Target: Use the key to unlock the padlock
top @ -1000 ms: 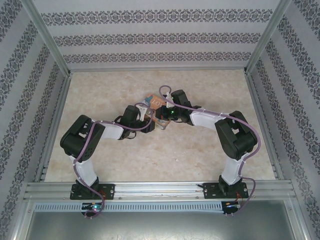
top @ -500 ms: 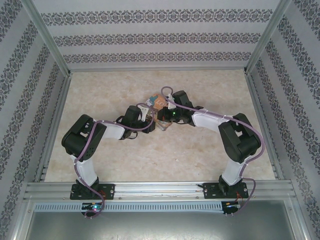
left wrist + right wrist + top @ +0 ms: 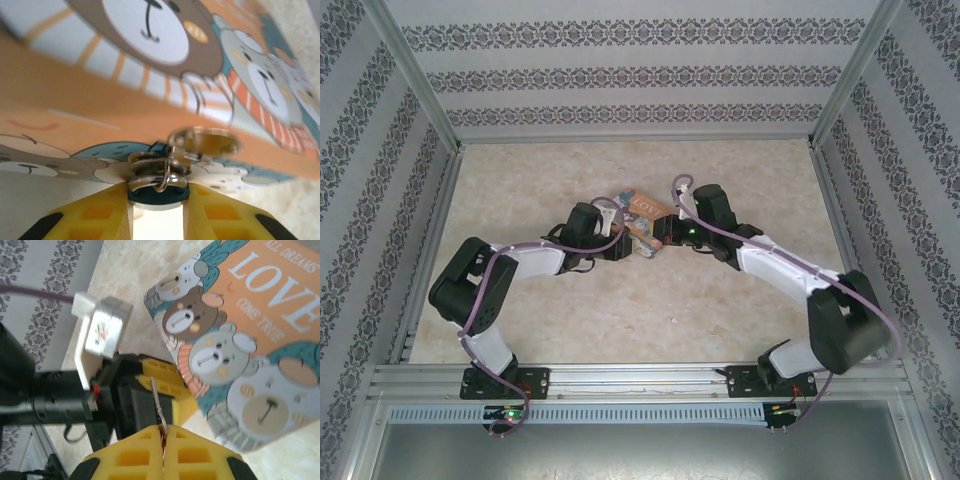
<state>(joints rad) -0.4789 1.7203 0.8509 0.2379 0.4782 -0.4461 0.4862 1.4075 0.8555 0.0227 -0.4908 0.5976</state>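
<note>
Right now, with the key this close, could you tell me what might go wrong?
The key sticks far out of the shut right fingers; it may twist on contact. The padlock, between the left fingers, hangs on the clasp of the box; pushing could drag the box.

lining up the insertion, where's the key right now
The key is pinched edge-on in the right gripper's shut yellow fingertips, bottom centre of the right wrist view, just left of the orange LOVE box.

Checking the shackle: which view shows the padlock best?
Left wrist: the padlock is close up, teal body and silvery shackle plain. Top external and right wrist: too small or hidden to tell.
</note>
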